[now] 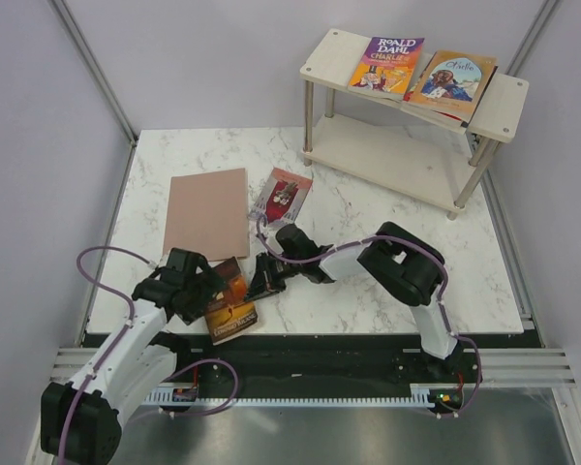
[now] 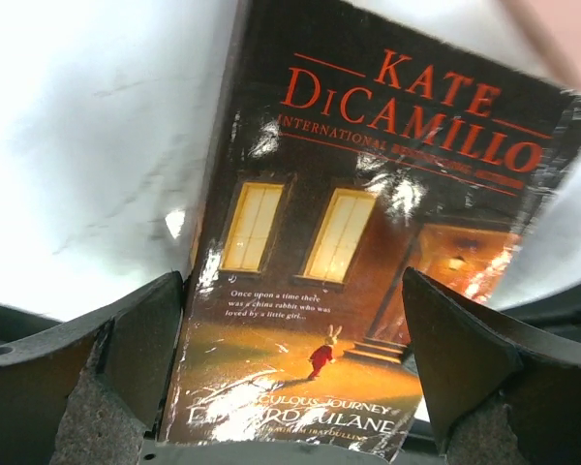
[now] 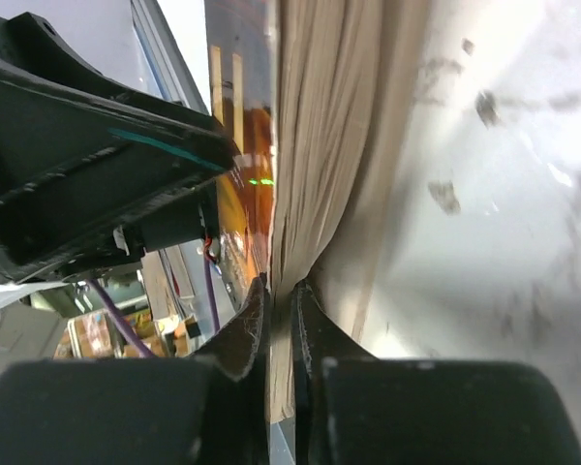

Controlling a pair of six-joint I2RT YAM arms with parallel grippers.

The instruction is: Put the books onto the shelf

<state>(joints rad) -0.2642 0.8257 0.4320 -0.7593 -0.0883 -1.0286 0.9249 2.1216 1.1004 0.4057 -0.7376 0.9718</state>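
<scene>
Books lie on the top board of the shelf (image 1: 326, 56) in the upper right, the Roald Dahl book (image 1: 387, 63) beside the Othello book (image 1: 455, 77), while the pale pink book (image 1: 208, 213) and red book (image 1: 283, 194) rest flat on the table (image 1: 349, 208) mid-frame. Lower left of centre, the right gripper (image 3: 279, 300) is clenched on the page edge of the dark brown-orange book (image 1: 234, 315), and the left gripper (image 2: 290, 291) hangs over its cover, jaws spread wide.

The top view is bright and sharp. Glare washes out the counter (image 2: 77, 145) and shines on the Kate DiCamillo book (image 2: 368, 242). The right wrist view is blurry.
</scene>
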